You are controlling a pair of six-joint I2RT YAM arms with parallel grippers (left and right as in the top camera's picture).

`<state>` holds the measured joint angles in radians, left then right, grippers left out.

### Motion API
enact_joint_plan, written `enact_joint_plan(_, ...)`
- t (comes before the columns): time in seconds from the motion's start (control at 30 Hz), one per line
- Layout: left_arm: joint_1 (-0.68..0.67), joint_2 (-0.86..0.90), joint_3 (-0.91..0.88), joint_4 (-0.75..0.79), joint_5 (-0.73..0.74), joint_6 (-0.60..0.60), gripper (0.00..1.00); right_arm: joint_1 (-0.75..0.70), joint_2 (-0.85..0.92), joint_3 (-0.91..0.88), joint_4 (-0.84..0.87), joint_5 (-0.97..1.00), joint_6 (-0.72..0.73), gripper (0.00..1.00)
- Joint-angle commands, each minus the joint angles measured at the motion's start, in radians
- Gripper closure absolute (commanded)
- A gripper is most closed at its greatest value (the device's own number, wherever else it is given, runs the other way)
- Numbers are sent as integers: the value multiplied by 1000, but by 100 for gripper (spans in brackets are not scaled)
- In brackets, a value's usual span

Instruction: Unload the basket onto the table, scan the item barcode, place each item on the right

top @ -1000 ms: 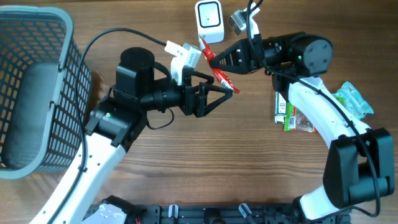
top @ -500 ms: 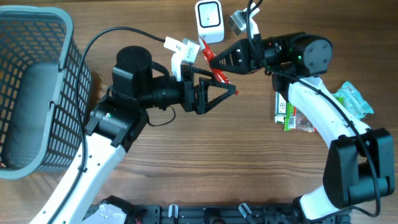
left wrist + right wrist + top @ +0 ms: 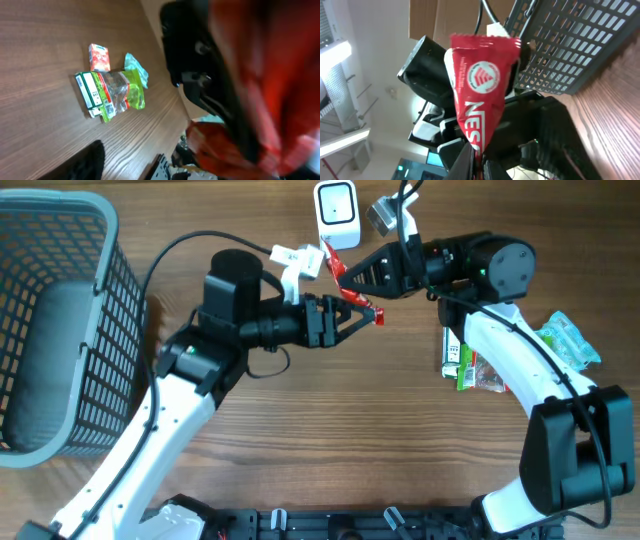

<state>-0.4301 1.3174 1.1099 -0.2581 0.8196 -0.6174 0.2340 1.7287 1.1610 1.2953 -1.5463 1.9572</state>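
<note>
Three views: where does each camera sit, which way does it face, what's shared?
Overhead: above the table, facing down; left claw and right claw show.
Left wrist: facing across the table to snack packs; own claw blurred, close.
Right wrist: facing the basket; own claw below.
Shared: the red packet appears in all three.

Left gripper (image 3: 366, 314) shifted toward far edge of table (image 3: 400, 460) and slightly right. Jaws, spread wide before, now drawn into narrow wedge around lower end of red packet (image 3: 479, 87); firm contact not clear. Black wrist housing (image 3: 235, 272) of left arm also moved right and toward far edge; white forearm (image 3: 150, 440) swung along, now more slanted.
</note>
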Motion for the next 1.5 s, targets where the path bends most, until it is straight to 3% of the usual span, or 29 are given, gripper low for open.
enact_joint_plan(0.0, 0, 32, 3, 78, 34, -24, 27, 3, -5, 9, 6, -41, -28, 96)
enact_joint_plan(0.13, 0, 22, 3, 150, 67, -24, 25, 3, -5, 9, 6, -40, -33, 96)
enact_joint_plan(0.23, 1, 16, 3, 173, 66, -24, 32, 3, -4, 9, 6, -40, -50, 95)
enact_joint_plan(0.27, 1, 16, 3, 181, 66, -24, 38, 3, -3, 9, 6, -40, -50, 95)
enact_joint_plan(0.33, 1, 16, 3, 180, 66, -24, 67, 2, -3, 9, 6, -40, -50, 95)
enact_joint_plan(0.4, 1, 16, 3, 180, 66, -24, 87, 2, -3, 9, 6, -40, -50, 95)
enact_joint_plan(0.43, 1, 16, 3, 180, 67, -24, 96, 2, -3, 9, 6, -40, -51, 95)
enact_joint_plan(0.47, 0, 12, 3, 172, 67, -23, 96, 2, -3, 9, 5, -40, -74, 92)
enact_joint_plan(0.53, 1, -3, 3, 131, 45, -13, 96, 2, 0, 9, -21, -60, -171, 81)
enact_joint_plan(0.67, 0, -24, 3, -19, -97, 84, 96, 2, 19, 9, -193, -72, -381, 72)
enact_joint_plan(0.77, 0, -23, 3, -163, -211, 143, 96, -3, 51, 9, -418, -59, -632, 61)
enact_joint_plan(0.87, 0, -23, 3, -318, -384, 169, 96, -11, 107, 9, -710, -31, -918, 39)
enact_joint_plan(0.93, 0, -19, 3, -400, -460, 170, 96, -11, 133, 9, -873, 24, -1060, 30)
enact_joint_plan(1.0, -8, -6, 3, -480, -549, 170, 96, -11, 146, 9, -1077, 138, -1230, 25)
enact_joint_plan(1.07, -44, 32, 3, -544, -636, 170, 96, -11, 146, 9, -1376, 426, -1451, 22)
enact_joint_plan(1.17, -124, 106, 3, -561, -713, 170, 96, -6, 146, 9, -1593, 696, -1592, 18)
enact_joint_plan(1.23, -184, 182, 3, -546, -795, 169, 96, -5, 146, 9, -1722, 797, -1701, 17)
enact_joint_plan(1.37, -238, 309, 3, -472, -821, 169, 96, -6, 146, 9, -1861, 933, -1775, 17)
enact_joint_plan(1.4, -240, 338, 3, -451, -819, 169, 85, -6, 146, 9, -1894, 993, -1774, 16)
enact_joint_plan(1.47, -238, 352, 3, -437, -790, 169, 30, -6, 146, 9, -1939, 1081, -1773, 14)
